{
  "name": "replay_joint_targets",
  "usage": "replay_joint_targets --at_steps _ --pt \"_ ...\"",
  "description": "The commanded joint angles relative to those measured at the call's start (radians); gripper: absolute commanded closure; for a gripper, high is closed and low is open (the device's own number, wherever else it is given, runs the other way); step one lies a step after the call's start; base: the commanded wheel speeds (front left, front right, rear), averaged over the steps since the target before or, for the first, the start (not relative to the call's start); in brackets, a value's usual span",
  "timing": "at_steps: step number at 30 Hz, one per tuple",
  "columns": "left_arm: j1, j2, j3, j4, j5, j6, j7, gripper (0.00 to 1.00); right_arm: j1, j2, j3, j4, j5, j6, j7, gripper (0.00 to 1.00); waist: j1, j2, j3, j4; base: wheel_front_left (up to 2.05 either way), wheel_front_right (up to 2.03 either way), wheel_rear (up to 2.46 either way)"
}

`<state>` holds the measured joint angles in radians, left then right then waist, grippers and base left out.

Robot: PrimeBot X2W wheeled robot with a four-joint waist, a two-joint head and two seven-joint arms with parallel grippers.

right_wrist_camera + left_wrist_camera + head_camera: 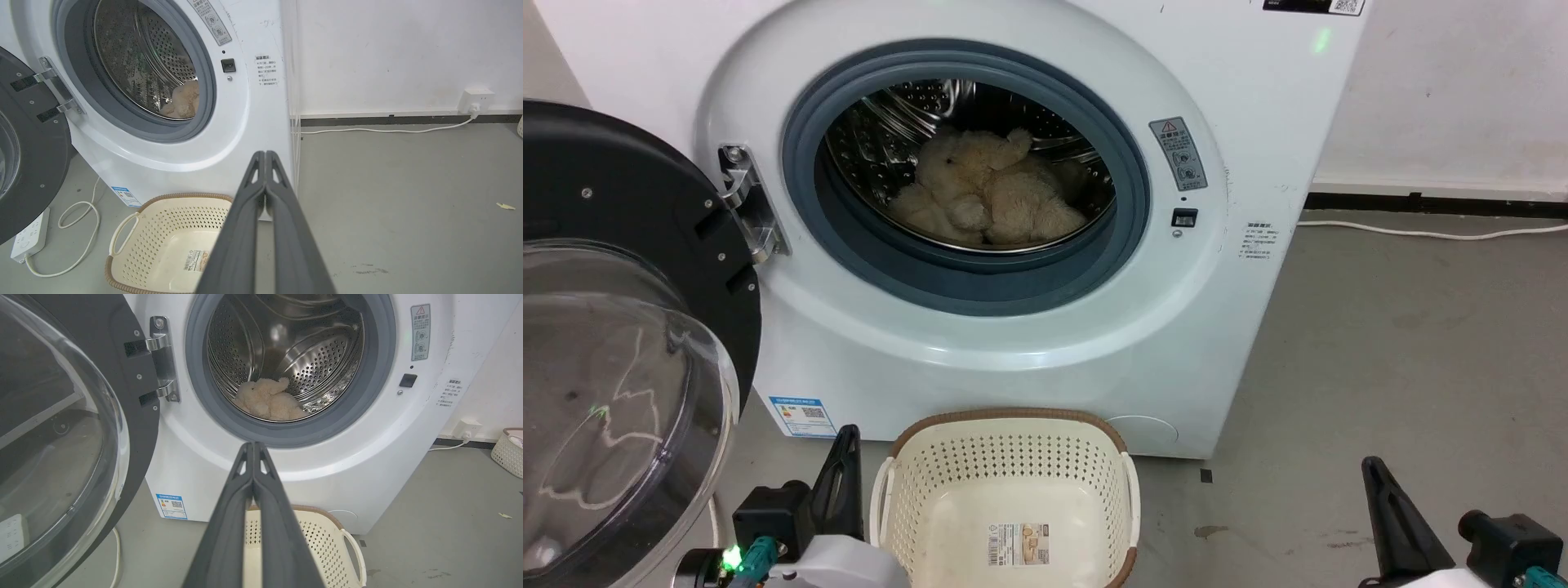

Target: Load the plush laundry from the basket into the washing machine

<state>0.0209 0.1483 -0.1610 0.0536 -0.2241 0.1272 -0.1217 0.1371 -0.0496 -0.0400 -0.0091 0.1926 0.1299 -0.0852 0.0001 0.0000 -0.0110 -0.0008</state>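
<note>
Light: even, diffuse indoor light, bright on the white washing machine [1258, 122]; shadows soft, faint. Glare: highlights on the steel drum [314, 363] beyond the left gripper [254, 446]; pale reflections on the clear door [61, 457] left of it. Focus: sharp ahead of the right gripper [265, 154]; finger bases nearest each lens soft. Distortion: wrist views bow straight edges outward.

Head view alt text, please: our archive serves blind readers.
A cream plush toy lies inside the drum of a white washing machine whose round door stands open to the left. An empty basket sits on the floor before it, with the shut left pincer and right pincer low on either side.
</note>
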Motion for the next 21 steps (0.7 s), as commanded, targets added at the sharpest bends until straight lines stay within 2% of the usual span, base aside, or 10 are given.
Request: replay_joint_targets --at_steps 1,21 --pt "-0.005 -0.002 0.006 -0.006 0.009 -0.007 0.005 1.00 -0.016 0.000 0.002 0.002 -0.010 0.000 0.002 1.00 0.0000 0.0000 0.000 0.000 0.00 0.00 0.00" --pt "-0.008 -0.022 0.038 -0.016 0.054 -0.032 0.029 1.00 -0.041 0.000 0.010 0.003 -0.047 0.000 0.019 1.00 0.0000 0.0000 0.002 0.000 0.00 0.00 0.00"
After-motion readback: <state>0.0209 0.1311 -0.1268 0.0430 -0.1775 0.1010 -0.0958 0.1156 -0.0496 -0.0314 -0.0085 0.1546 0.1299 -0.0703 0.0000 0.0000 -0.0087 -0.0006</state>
